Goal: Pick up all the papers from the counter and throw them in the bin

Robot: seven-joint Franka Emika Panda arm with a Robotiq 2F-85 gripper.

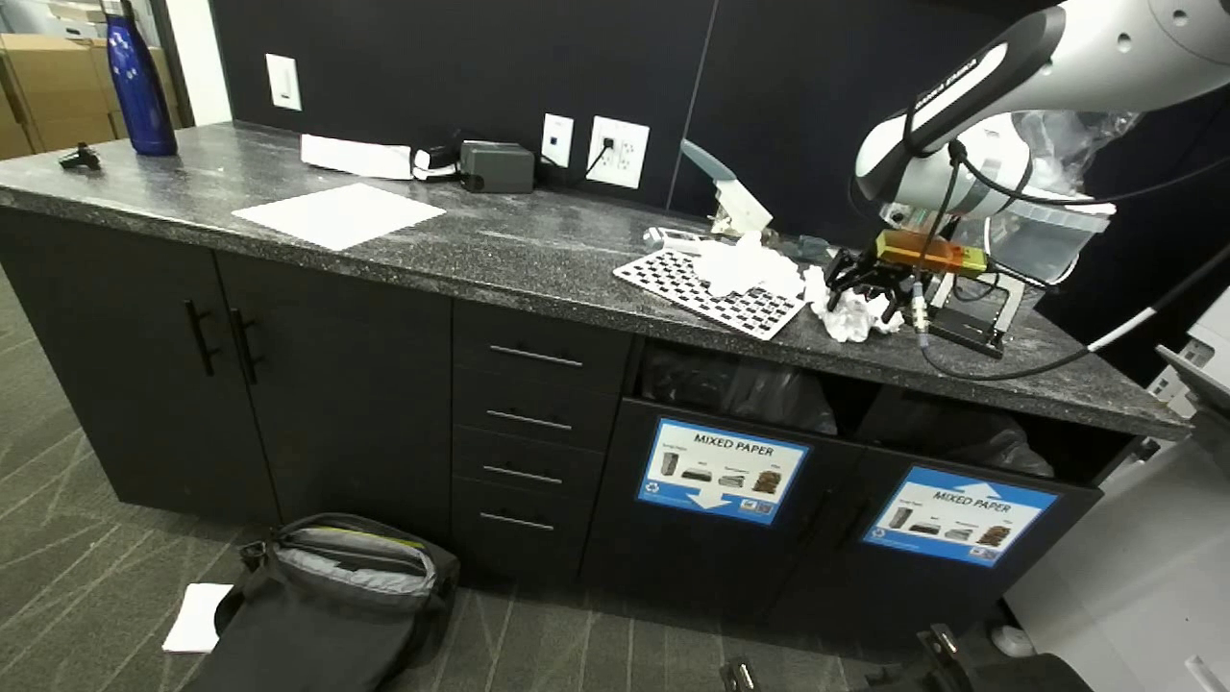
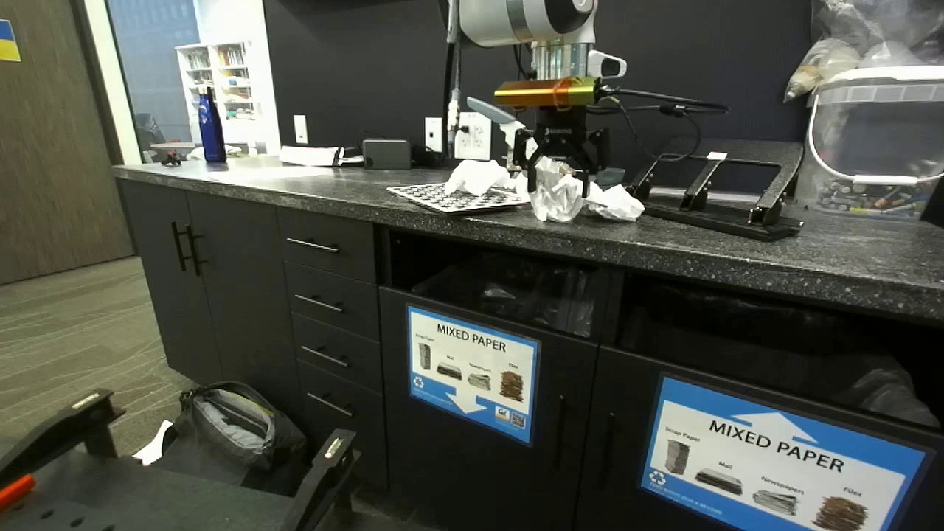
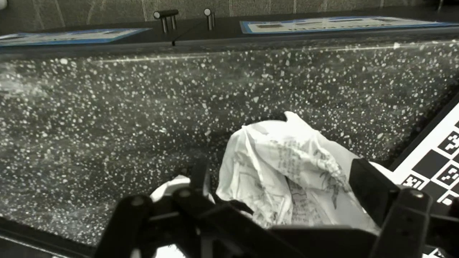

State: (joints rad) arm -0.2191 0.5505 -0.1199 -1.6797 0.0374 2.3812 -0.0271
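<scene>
Straddling a crumpled printed paper wad (image 3: 272, 168) on the speckled bench (image 3: 143, 107) with fingers (image 3: 371, 188) spread wide, just beside another white wad (image 2: 618, 204) and near the checkered board (image 1: 668, 279) bearing more crumpled paper (image 1: 745, 269), above two bin fronts (image 2: 472, 464) labelled MIXED PAPER.

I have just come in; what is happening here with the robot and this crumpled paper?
A robot arm is at work clearing the counter. Its gripper points down, jaws open on both sides of a crumpled wad; I cannot tell whether it touches the wad. Another wad lies beside it, and more crumpled paper lies on the checkered sheet. Two bins, each labelled Mixed Paper, are built in below; these wads are not in them yet.
</scene>
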